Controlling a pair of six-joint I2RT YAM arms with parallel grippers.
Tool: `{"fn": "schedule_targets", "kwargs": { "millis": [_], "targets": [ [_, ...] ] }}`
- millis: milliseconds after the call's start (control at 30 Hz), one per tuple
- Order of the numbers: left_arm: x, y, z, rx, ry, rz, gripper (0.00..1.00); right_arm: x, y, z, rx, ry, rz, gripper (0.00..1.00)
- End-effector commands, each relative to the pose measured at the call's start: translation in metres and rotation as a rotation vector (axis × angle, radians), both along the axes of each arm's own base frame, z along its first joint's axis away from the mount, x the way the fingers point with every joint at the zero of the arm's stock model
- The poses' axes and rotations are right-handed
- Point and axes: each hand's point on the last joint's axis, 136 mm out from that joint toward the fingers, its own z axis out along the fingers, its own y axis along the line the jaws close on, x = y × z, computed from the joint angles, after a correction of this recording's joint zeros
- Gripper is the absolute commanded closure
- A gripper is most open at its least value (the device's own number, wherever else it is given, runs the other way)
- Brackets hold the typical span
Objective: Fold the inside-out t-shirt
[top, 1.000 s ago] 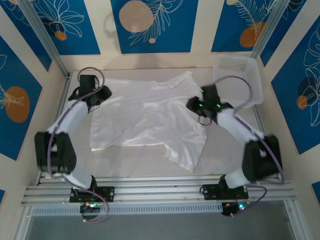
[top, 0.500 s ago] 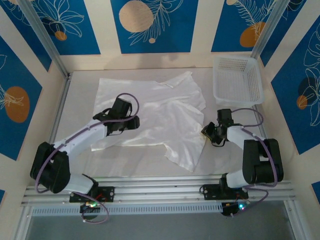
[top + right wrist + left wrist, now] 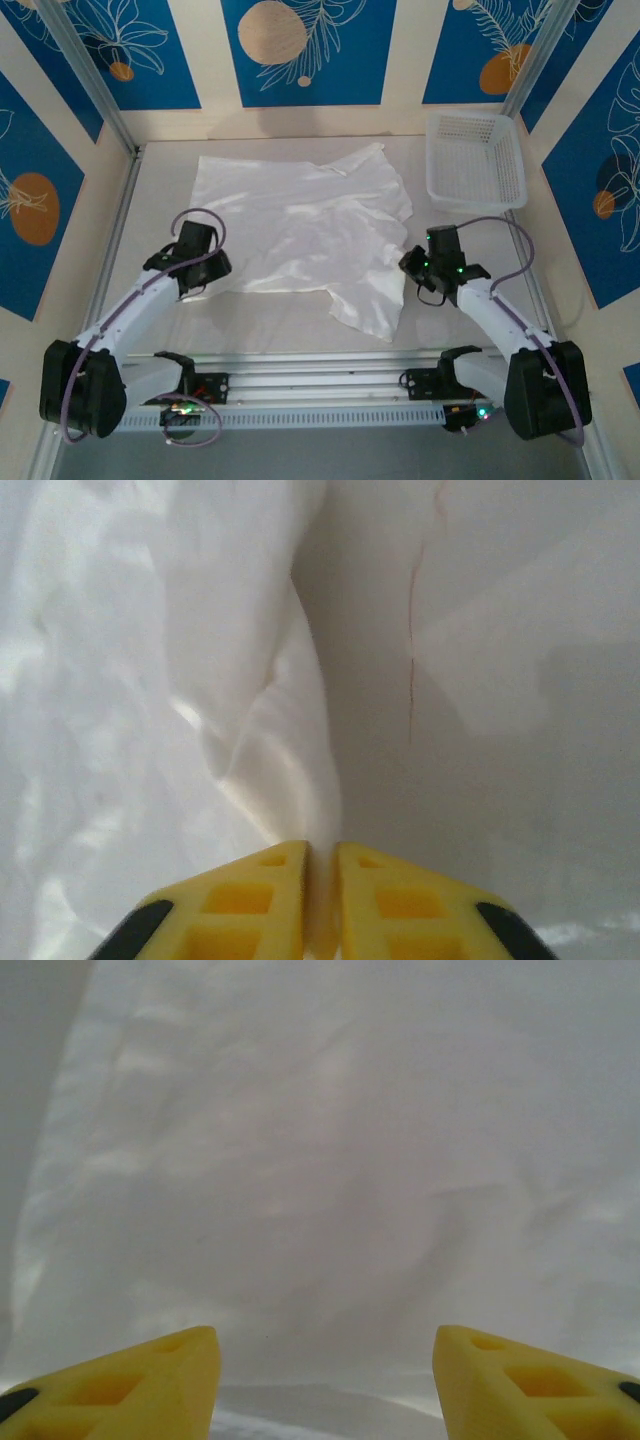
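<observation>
From my seat at the controls, the inside-out t-shirt (image 3: 300,225) lay spread mostly flat across the middle of the table (image 3: 160,200), rumpled, with one loose flap trailing toward the near edge. The white mesh basket (image 3: 478,160) sat in the far right corner, apart from the cloth. The left gripper (image 3: 205,272) hung at the shirt's near left edge. On its wrist camera I saw the left gripper (image 3: 325,1345) with its yellow fingers (image 3: 150,1385) spread wide and nothing between them but the shirt (image 3: 330,1160) lying below and ahead, its hem crossing just in front of the tips. The right gripper (image 3: 412,265) sat at the shirt's right edge. Its own camera showed the right gripper (image 3: 320,855) with the fingers (image 3: 250,895) drawn almost together on a thin sliver of white cloth. From that pinch a raised ridge of shirt (image 3: 150,680) ran away, with bare table (image 3: 520,700) to its right.
</observation>
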Motion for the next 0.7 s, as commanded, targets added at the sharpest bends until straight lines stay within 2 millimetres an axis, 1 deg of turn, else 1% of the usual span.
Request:
{"fn": "schedule_targets", "kwargs": {
  "millis": [0,33,67,200,267,433,500,600,667],
  "targets": [
    [-0.007,0.002,-0.002,-0.036,0.018,0.034,0.41,-0.032,-0.018,-0.033,-0.08,0.148,-0.097,0.69],
    [-0.008,0.004,-0.003,-0.028,0.026,0.044,0.41,-0.036,-0.023,-0.033,-0.1,0.16,-0.103,0.65],
    [-0.009,0.006,-0.003,-0.017,0.028,0.055,0.41,-0.038,-0.025,-0.032,-0.109,0.154,-0.097,0.62],
    [-0.017,0.029,-0.009,0.049,0.054,0.153,0.41,-0.041,-0.037,-0.032,-0.139,0.106,-0.099,0.56],
    [-0.019,0.035,-0.01,0.043,0.043,0.188,0.41,-0.04,-0.042,-0.035,-0.135,0.101,-0.11,0.54],
    [-0.02,0.037,-0.008,-0.006,-0.005,0.211,0.4,-0.025,-0.031,-0.031,-0.084,0.05,-0.056,0.5],
    [-0.018,0.036,-0.008,-0.019,-0.015,0.203,0.4,-0.018,-0.021,-0.028,-0.039,0.03,-0.025,0.5],
    [-0.014,0.026,-0.008,-0.061,-0.027,0.159,0.4,-0.01,-0.008,-0.024,0.027,0.017,0.004,0.5],
    [-0.012,0.02,-0.008,-0.089,-0.025,0.134,0.4,-0.007,-0.007,-0.027,0.035,0.021,-0.003,0.5]
  ]
}}
